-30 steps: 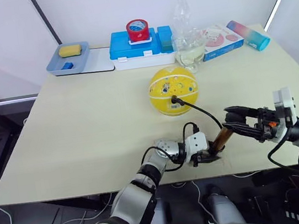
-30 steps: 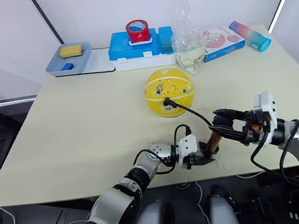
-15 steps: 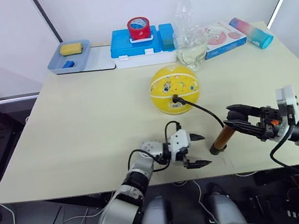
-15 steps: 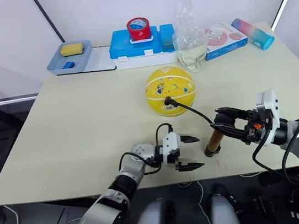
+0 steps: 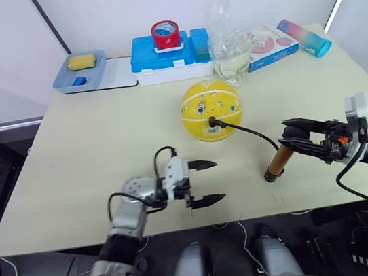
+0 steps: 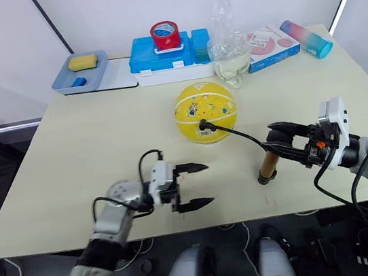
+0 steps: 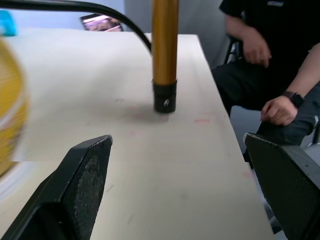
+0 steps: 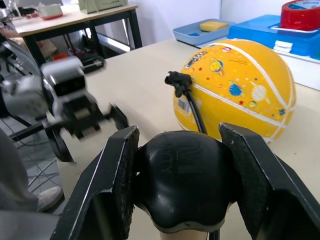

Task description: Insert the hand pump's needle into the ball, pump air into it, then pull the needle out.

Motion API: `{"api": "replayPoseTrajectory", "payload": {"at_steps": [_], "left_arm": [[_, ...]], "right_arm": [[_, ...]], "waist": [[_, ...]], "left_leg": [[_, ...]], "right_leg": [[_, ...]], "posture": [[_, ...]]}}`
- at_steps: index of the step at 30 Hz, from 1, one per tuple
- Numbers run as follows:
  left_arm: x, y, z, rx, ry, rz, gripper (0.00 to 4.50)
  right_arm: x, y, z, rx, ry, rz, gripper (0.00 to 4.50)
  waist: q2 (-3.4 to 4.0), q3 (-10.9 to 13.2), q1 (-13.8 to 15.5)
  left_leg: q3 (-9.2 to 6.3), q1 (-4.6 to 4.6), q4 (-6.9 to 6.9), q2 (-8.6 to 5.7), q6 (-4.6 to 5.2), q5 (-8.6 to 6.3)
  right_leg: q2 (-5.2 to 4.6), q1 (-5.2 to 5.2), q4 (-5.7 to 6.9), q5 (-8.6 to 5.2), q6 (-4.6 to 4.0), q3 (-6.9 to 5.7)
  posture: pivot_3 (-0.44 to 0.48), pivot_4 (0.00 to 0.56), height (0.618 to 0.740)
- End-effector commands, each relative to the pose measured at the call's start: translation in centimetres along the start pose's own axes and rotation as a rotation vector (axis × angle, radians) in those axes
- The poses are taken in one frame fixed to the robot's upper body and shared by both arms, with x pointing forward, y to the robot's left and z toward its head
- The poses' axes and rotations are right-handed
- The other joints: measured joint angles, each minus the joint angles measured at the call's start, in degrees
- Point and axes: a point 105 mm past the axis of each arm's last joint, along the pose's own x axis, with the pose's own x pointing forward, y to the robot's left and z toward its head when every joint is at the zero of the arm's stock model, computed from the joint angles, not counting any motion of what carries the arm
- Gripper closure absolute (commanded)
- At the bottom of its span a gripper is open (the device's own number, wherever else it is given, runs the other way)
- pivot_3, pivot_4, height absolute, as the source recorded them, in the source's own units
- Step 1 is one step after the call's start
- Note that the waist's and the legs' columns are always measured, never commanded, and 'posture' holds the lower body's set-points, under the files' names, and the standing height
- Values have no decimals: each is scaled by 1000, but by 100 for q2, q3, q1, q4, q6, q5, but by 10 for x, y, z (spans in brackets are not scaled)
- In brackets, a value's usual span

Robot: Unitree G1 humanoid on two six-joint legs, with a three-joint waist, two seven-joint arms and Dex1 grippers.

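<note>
Left of the scene, the left gripper (image 5: 203, 183) is held low over the near part of the table (image 5: 102, 142) with its two fingers spread wide and nothing between them, well apart from the hand pump (image 5: 278, 160). Farther off and to the right, the ball (image 5: 212, 111) is seen resting round on the table, with the needle (image 5: 212, 122) seated in its near face and the black hose arching from it to the pump. The pump is held upright with its lower cap just off the table, its black handle being clasped between the fingers of the right gripper (image 8: 178, 185). Pumping is judged to be over; it is best done with the barrel steadied near its base by the free gripper, so that the handle is driven straight along the barrel and the hose is not tugged sideways at the needle. At the far edge, a grey tray (image 5: 66, 79) is seen holding a yellow sponge (image 5: 81, 61) and a small blue block (image 5: 80, 80), and a red tape roll (image 5: 165, 35) is set on a blue box (image 5: 144, 51).
</note>
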Motion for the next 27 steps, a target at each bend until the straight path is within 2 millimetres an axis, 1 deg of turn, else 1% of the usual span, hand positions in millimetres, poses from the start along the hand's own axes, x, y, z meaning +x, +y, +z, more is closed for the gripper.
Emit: {"api": "replayPoseTrajectory", "payload": {"at_steps": [1, 6, 12, 15, 20, 24, 27], "left_arm": [[-15, -6, 19, 34, -30, 10, 0], [-39, -13, 29, 38, -8, 50, 0], [-49, -16, 40, 39, -11, 93, 0], [-51, -18, 41, 40, -7, 113, 0], [-50, -22, 45, 35, -18, 134, 0], [-52, -24, 42, 28, -8, 153, 0], [-53, -23, 43, 29, -11, 165, 0]], "right_arm": [[-2, -4, 21, -83, -14, 7, 2449], [-6, -18, 35, -173, 40, 8, 2449], [-2, -30, 41, -340, 141, 39, 2449], [3, -39, 34, -481, 241, 63, 2449], [7, -46, 20, -587, 347, 133, 2449], [12, -51, 12, -683, 424, 186, 2449], [14, -52, 6, -736, 476, 244, 2449]], "waist": [[11, 7, -2], [19, 16, -6], [25, 22, -5], [27, 24, -11], [28, 27, 0], [29, 31, -11], [28, 32, -2]], "left_leg": [[1, 0, 1, 0, -1, 1], [8, -3, 2, -1, -2, 1], [12, -6, 0, -2, -3, 2], [17, -5, 0, -4, -5, 3], [22, -4, 0, -6, -11, 7], [27, -4, -1, -15, -18, 11], [26, -1, -1, -15, -23, 14]], "right_leg": [[-1, 0, 1, 0, 1, 0], [-1, -5, 1, 0, 2, 8], [2, -10, 0, 0, 2, 10], [3, -10, 0, 0, 3, 12], [6, -11, 2, 0, 4, 16], [6, -11, 2, 0, 4, 18], [8, -11, 5, 0, 4, 18]], "posture": [[0, 150, 739], [0, 150, 739], [0, 150, 739], [0, 150, 739], [0, 150, 739], [0, 150, 739], [0, 150, 739]]}}
